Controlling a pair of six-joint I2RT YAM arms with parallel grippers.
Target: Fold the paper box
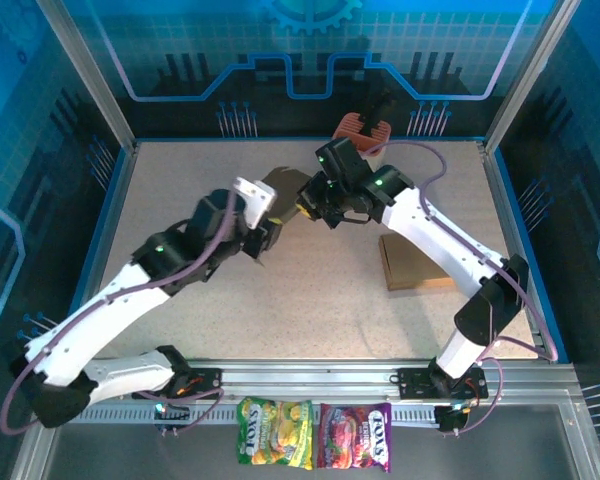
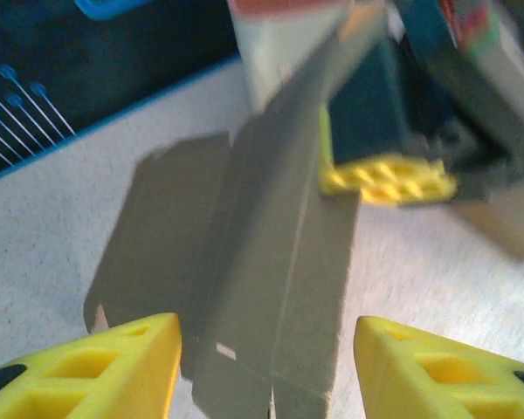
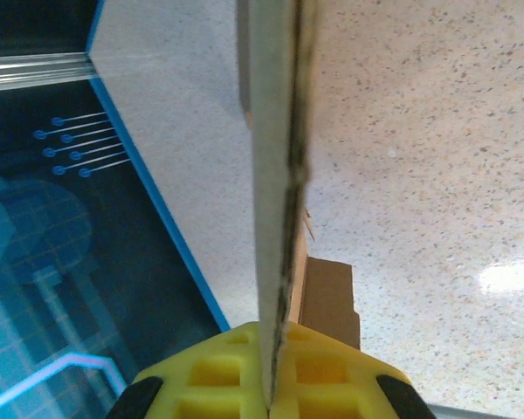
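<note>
The paper box (image 2: 271, 288) is a flat grey-brown cardboard blank held up off the table, its crease lines running lengthwise. In the top view the paper box (image 1: 282, 186) hangs between the two arms at mid-table. My right gripper (image 3: 266, 380) is shut on its edge, and the sheet (image 3: 275, 157) appears edge-on between the yellow fingers. Those right fingers (image 2: 389, 179) clamp the blank's upper part in the left wrist view. My left gripper (image 2: 266, 367) is open, its yellow fingers (image 2: 122, 367) standing on either side of the blank's lower end without touching it.
A second brown cardboard piece (image 1: 410, 262) lies flat on the table to the right, also visible behind the right gripper as a brown cardboard piece (image 3: 327, 297). An orange-brown object (image 1: 365, 125) stands at the back wall. Blue panels and aluminium frames enclose the table.
</note>
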